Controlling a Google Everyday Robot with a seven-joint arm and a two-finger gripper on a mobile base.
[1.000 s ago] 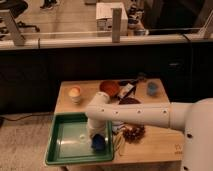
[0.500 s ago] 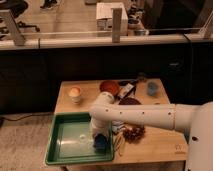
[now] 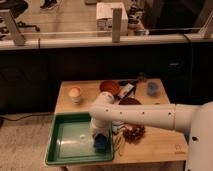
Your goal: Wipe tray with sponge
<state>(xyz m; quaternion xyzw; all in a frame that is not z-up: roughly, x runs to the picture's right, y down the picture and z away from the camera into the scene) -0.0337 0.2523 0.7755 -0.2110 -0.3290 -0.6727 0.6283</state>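
Observation:
The green tray (image 3: 67,137) lies at the front left of the wooden table, hanging over its left edge. The dark-blue sponge (image 3: 100,144) rests on the tray's bottom near its front right corner. My white arm reaches in from the right, bends over the tray's right side and points down. My gripper (image 3: 99,136) is at the arm's end, right on top of the sponge.
On the wooden table (image 3: 160,140) stand a small cup with an orange top (image 3: 74,93), a red-brown bowl (image 3: 109,87), a dark plate (image 3: 129,101), a light-blue cup (image 3: 152,88) and a dark bunch (image 3: 134,133) right of the tray. A dark wall stands behind.
The arm's elbow has stayed at about the same place over the tray's right side. The gripper and sponge have stayed near the tray's front right corner.

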